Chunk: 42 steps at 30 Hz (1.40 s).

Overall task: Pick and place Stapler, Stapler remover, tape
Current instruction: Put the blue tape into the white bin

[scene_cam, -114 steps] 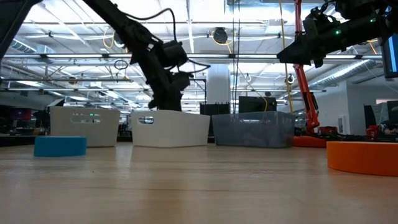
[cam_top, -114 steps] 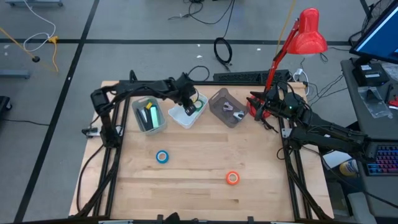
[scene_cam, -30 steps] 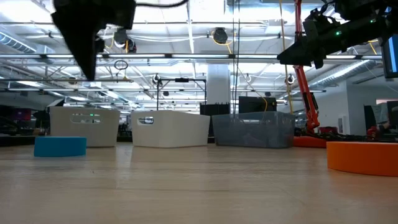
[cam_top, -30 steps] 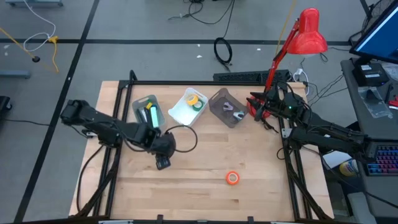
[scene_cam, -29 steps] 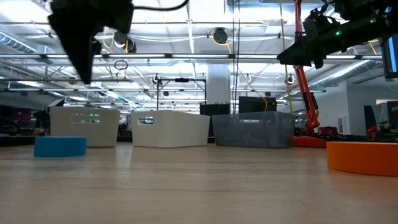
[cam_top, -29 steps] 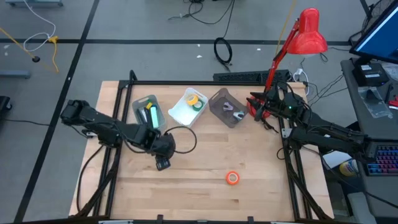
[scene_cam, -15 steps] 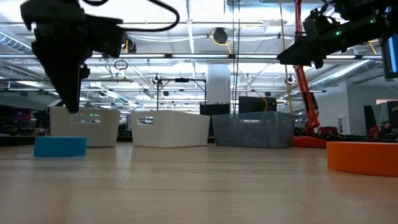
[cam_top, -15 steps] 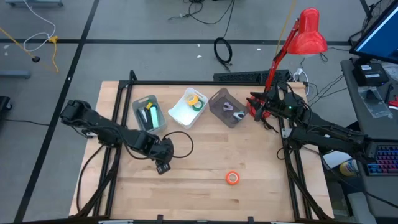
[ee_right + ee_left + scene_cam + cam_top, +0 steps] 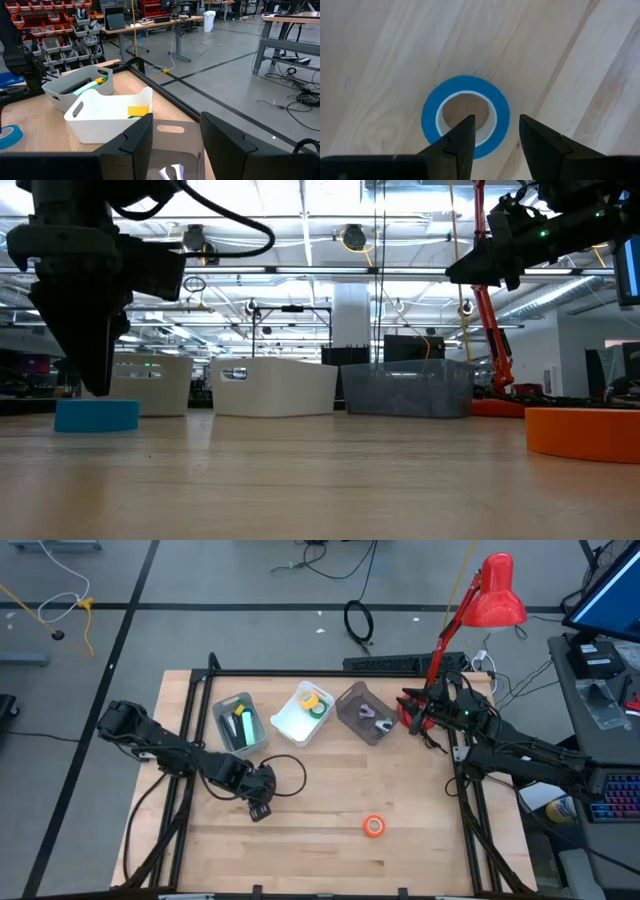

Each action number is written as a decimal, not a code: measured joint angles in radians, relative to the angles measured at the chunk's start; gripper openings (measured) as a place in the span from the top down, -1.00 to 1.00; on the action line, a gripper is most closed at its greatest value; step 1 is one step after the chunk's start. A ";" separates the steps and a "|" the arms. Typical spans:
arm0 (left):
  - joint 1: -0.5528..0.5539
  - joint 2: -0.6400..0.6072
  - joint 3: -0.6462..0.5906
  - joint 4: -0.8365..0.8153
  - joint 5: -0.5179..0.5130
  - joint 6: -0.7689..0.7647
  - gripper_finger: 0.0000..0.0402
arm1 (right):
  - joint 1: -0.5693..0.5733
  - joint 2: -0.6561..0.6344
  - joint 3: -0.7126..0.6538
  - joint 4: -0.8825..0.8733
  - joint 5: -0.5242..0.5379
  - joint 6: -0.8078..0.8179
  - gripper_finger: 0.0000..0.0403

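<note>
The left gripper (image 9: 495, 132) pointed straight down, jaws parted over one side of the blue tape roll (image 9: 465, 115), apparently not touching; the right gripper (image 9: 175, 135) waited open beside the grey bin (image 9: 363, 712).

Blue tape (image 9: 465, 114) under left end effector (image 9: 495, 131)

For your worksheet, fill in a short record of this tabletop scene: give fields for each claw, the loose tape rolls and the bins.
left claw: open, above the blue tape roll, not gripping
right claw: open, raised by the grey bin
orange tape roll: loose on the table
white bin: holds yellow and green rolls
</note>
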 joint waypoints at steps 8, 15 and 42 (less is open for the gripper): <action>0.000 0.000 -0.029 0.047 0.001 0.002 0.23 | 0.000 0.000 0.000 0.000 0.000 0.000 0.23; 0.000 0.000 -0.073 0.106 0.003 -0.006 0.23 | 0.000 0.000 0.000 0.000 0.000 0.000 0.23; 0.005 0.029 -0.089 0.162 0.002 -0.088 0.73 | 0.000 0.001 0.000 -0.012 0.000 0.000 0.23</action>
